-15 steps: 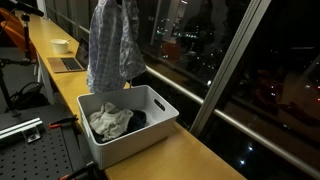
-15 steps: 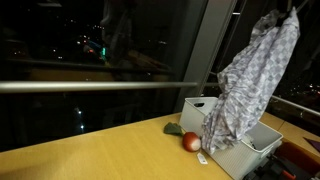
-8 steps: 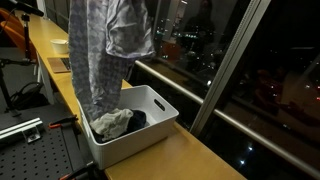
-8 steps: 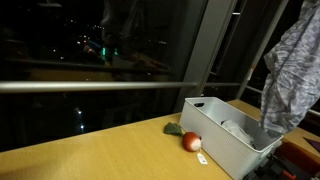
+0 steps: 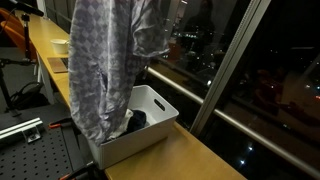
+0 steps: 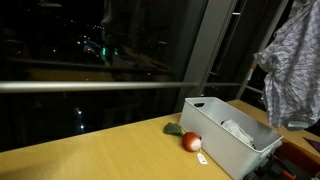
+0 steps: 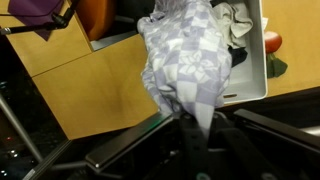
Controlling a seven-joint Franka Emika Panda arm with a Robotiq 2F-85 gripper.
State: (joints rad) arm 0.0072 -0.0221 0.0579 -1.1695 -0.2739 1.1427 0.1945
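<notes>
A large checked grey-and-white cloth [image 5: 105,60] hangs full length in front of the white bin [image 5: 160,128], its lower end by the bin's near side. In an exterior view the cloth [image 6: 293,65] hangs at the right edge, beyond the bin [image 6: 215,130]. In the wrist view my gripper [image 7: 198,125] is shut on the top of the cloth [image 7: 185,60], which drapes away from the fingers. The bin [image 7: 258,60] holds a white garment [image 7: 233,20] and a dark one [image 5: 136,120]. The gripper is out of frame in both exterior views.
A red round fruit [image 6: 191,141] and a green item [image 6: 174,128] lie on the wooden table [image 6: 100,155] beside the bin. A laptop [image 5: 68,64] and a bowl [image 5: 61,45] sit farther along. Glass windows [image 5: 250,70] run behind. A purple cloth [image 7: 35,10] lies off to the side.
The hanging cloth has swung away from above the bin, moving nearer the camera in one exterior view and toward the right edge in the other. The grip stays shut.
</notes>
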